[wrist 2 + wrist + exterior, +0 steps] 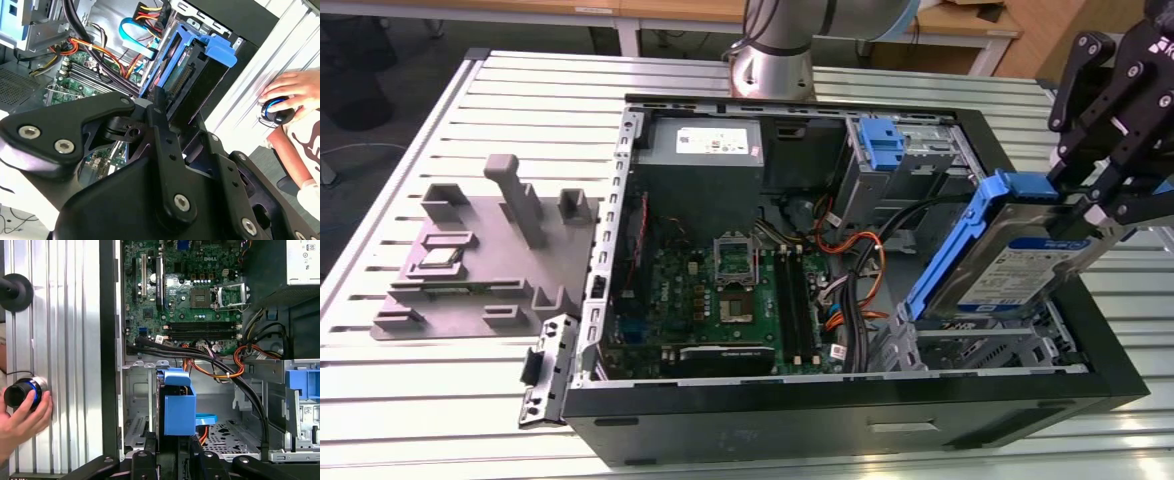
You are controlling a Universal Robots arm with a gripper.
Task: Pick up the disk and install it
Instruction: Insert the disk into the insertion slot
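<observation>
The disk (1014, 265) is a silver-grey drive with a blue-and-white label in a blue carrier. It hangs tilted, standing on edge, over the drive cage at the front of the open computer case (854, 425), on the exterior view's right. My gripper (1087, 205) is shut on its upper end. In the first wrist view the blue carrier (179, 407) points down into the metal bay, just beyond my gripper (172, 455). In the second wrist view the disk (192, 65) sticks out past the black finger (162, 125).
Inside the case lie the motherboard (734, 285), the grey power supply (707, 142), orange and black cables (861, 255) and a bare blue bracket (887, 140). A grey fixture (480, 260) stands on the exterior view's left. A person's hand (22, 417) rests beside the case.
</observation>
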